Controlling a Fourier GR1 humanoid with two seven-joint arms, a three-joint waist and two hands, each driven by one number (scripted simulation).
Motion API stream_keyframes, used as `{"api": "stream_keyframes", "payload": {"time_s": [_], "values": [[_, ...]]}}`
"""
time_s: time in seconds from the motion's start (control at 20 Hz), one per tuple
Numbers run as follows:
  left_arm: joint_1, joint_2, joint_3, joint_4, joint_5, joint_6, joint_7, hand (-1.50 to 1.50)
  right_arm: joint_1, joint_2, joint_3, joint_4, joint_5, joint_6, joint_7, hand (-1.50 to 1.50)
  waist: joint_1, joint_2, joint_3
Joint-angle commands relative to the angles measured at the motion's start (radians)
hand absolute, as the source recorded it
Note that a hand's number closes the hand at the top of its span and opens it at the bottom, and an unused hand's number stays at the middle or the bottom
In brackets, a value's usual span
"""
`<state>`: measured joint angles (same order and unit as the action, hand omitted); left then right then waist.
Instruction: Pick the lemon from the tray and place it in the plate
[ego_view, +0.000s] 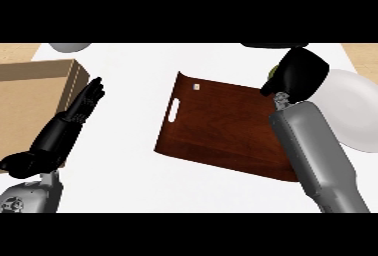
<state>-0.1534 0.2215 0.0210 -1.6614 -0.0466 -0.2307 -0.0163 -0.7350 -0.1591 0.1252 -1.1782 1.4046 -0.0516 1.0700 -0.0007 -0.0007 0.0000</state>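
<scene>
Head view: right hand (299, 75) curled over the tray's (221, 135) far right corner, a yellow-green sliver at its edge suggesting the lemon (272, 73) enclosed. Judged light, stiff-skinned and rollable, it is best wrapped around its middle. The plate (354, 112) lies just beside, at the bench's right edge. Left hand (81, 107) rests with fingers straight.

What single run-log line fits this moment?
right hand: past brown wooden tray far-right corner, curled, yellow-green sliver beneath | round white plate: no lemon on visible part | left hand: open, resting
</scene>
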Motion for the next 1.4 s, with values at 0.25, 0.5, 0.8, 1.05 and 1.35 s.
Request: {"api": "stream_keyframes", "payload": {"time_s": [0.25, 0.5, 0.8, 1.05, 1.35], "values": [[0.039, -0.004, -0.007, 0.004, -0.031, -0.007, -0.055, 0.0, 0.023, -0.145, -0.209, 0.141, -0.056, -0.262, -0.128, 1.5, 0.011, 0.004, 0.0], [-0.073, -0.016, 0.004, 0.053, -0.03, 0.005, 0.005, 0.0, -0.001, -0.216, -0.288, 0.364, -0.079, -0.423, -0.251, 1.5, 0.013, 0.008, 0.001], [-0.048, -0.009, 0.018, 0.018, 0.012, -0.036, 0.024, 0.0, 0.039, -0.264, -0.371, 0.484, -0.178, -0.436, -0.347, 1.5, 0.011, 0.005, 0.001], [-0.062, -0.031, -0.009, 0.039, -0.038, -0.006, -0.02, 0.0, 0.009, -0.32, -0.492, 0.677, -0.298, -0.403, -0.409, -1.5, 0.022, 0.013, 0.002], [-0.045, -0.006, 0.026, 0.032, -0.018, -0.029, -0.002, 0.0, 0.027, -0.317, -0.525, 0.83, -0.32, -0.647, -0.6, -1.5, 0.03, 0.013, 0.003]]}}
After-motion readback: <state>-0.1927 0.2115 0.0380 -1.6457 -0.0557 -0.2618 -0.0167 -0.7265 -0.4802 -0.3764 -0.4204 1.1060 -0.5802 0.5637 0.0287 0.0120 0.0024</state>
